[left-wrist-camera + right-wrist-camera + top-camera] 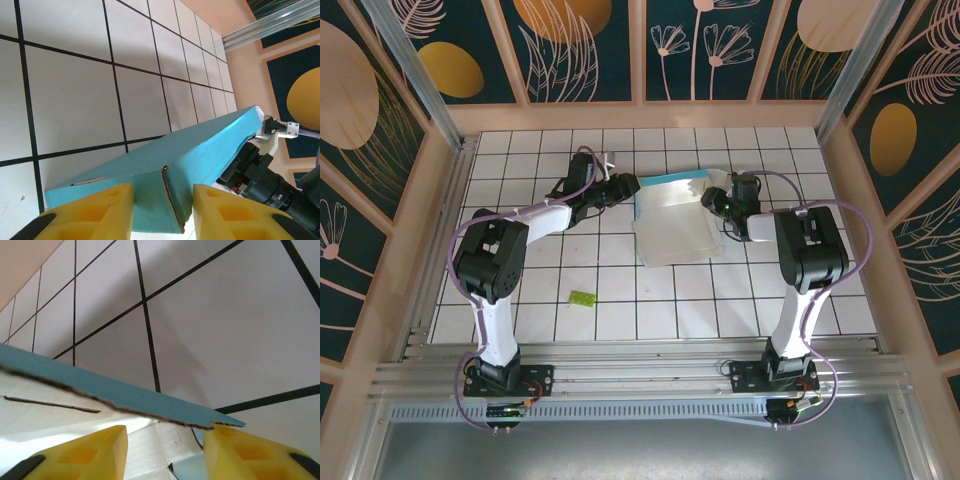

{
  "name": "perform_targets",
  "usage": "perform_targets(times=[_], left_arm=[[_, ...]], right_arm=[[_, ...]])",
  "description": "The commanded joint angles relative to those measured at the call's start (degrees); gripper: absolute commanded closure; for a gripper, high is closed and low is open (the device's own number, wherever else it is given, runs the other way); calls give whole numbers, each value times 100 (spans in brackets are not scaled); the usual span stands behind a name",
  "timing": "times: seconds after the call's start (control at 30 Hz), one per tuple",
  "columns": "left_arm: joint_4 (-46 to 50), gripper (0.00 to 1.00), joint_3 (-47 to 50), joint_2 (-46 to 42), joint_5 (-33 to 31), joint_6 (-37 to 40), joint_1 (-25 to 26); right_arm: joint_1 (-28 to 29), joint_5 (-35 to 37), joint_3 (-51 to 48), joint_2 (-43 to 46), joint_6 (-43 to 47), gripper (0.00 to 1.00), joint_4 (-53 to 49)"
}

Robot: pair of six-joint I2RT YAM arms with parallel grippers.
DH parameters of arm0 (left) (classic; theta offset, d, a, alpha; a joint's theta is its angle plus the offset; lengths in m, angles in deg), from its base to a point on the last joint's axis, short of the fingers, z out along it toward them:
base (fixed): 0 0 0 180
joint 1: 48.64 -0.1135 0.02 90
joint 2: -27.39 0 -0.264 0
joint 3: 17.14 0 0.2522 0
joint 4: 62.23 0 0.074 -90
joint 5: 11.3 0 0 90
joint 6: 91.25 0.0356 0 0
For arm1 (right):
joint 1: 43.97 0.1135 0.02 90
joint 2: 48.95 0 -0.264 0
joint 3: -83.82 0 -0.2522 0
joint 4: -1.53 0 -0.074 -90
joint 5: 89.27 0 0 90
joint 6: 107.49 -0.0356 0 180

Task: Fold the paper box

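The paper box (675, 230) lies on the tiled table with its white side up and a turquoise wall raised along its far edge. At the box's far left corner my left gripper (623, 188) is closed on it. In the left wrist view the yellow fingers (95, 210) press a turquoise corner flap (150, 200) from both sides, so the left gripper (162, 190) is shut on the paper box (210, 150). My right gripper (713, 200) sits at the box's far right corner. Its jaws (166, 432) stand open over the white inside (150, 450), under a turquoise flap edge (125, 392).
A tiny lime-green piece (582, 298) lies on the tiles near the left arm. Wooden walls (440, 200) and aluminium posts ring the table. The right arm's black wrist (265, 175) shows just past the box's far end.
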State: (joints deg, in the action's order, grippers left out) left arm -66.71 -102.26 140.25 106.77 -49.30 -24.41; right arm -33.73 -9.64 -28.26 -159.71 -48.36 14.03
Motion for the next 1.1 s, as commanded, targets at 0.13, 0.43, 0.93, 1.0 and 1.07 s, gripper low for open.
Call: perform_targets(times=[0.13, 0.43, 0.93, 1.0, 1.07], left_arm=[[-57, 65, 16, -106, 79, -30, 38], [-56, 65, -19, -98, 92, -29, 38], [-57, 65, -20, -88, 91, -30, 37], [-48, 65, -28, -81, 102, -20, 39], [-34, 65, -37, -77, 101, -20, 46]], right_arm=[[54, -216, -71, -111, -9, 62, 405], [180, -653, 7, -294, 19, 65, 481], [670, 165, 35, -303, 871, 68, 145], [795, 572, -7, -265, 1127, 71, 162], [953, 1026, -74, -233, 1490, 75, 252]])
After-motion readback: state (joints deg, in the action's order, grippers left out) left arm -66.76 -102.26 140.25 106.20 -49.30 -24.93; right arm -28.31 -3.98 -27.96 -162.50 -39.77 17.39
